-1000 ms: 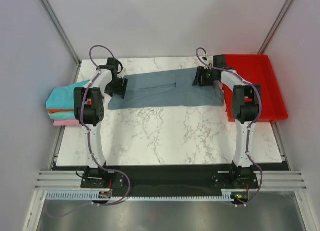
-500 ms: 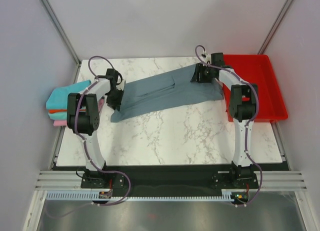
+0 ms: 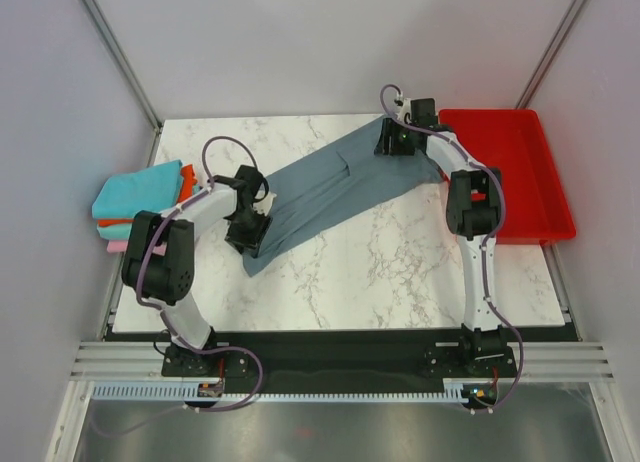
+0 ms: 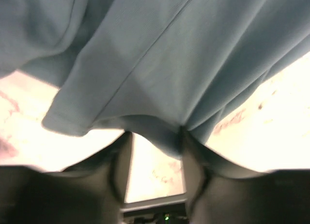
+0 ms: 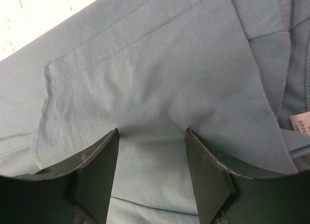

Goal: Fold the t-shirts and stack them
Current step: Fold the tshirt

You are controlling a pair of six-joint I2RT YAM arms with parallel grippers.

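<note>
Grey-blue shirt (image 3: 335,187) now slanted diagonally, left tool (image 3: 247,234) swung nearer, right tool (image 3: 392,142) farther

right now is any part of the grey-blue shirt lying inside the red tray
No, in the top view the grey-blue shirt stretches across the marble table, and the red tray beside it holds no cloth.

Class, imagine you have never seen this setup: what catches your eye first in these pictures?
A grey-blue shirt stretches diagonally across the marble table, with the left end effector and right end effector open at its ends. A bright red tray sits at the right edge, and a stack of folded shirts lies at the left.
</note>
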